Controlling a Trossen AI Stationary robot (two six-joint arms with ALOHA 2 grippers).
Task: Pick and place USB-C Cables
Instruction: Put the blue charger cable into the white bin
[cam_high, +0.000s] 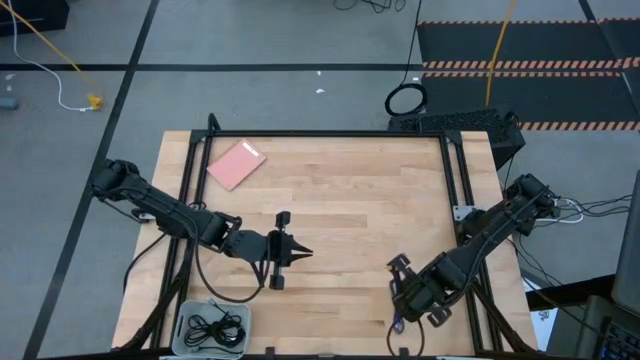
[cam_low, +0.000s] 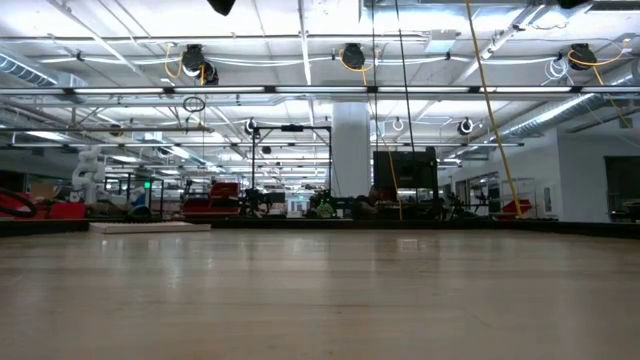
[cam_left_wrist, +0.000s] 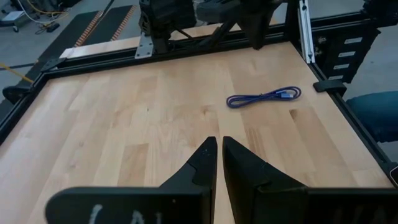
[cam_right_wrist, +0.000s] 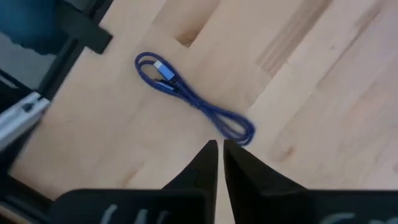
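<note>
A purple-blue cable (cam_right_wrist: 193, 99) lies folded in a long loop flat on the wooden table near its near right corner. It also shows in the left wrist view (cam_left_wrist: 264, 98) and, partly, in the high view (cam_high: 398, 325). My right gripper (cam_right_wrist: 219, 148) is shut and hovers just short of one end of this cable; in the high view the right gripper (cam_high: 405, 305) covers most of it. My left gripper (cam_high: 303, 251) is shut and empty over the table's middle, pointing toward the right edge. Two black cables (cam_high: 215, 328) lie coiled in a white tray (cam_high: 186, 318).
A pink flat card (cam_high: 237, 163) lies at the table's far left. A black frame rail (cam_high: 455, 170) runs along the table's edges. The white tray sits at the near left corner. Bare wood lies between the two grippers.
</note>
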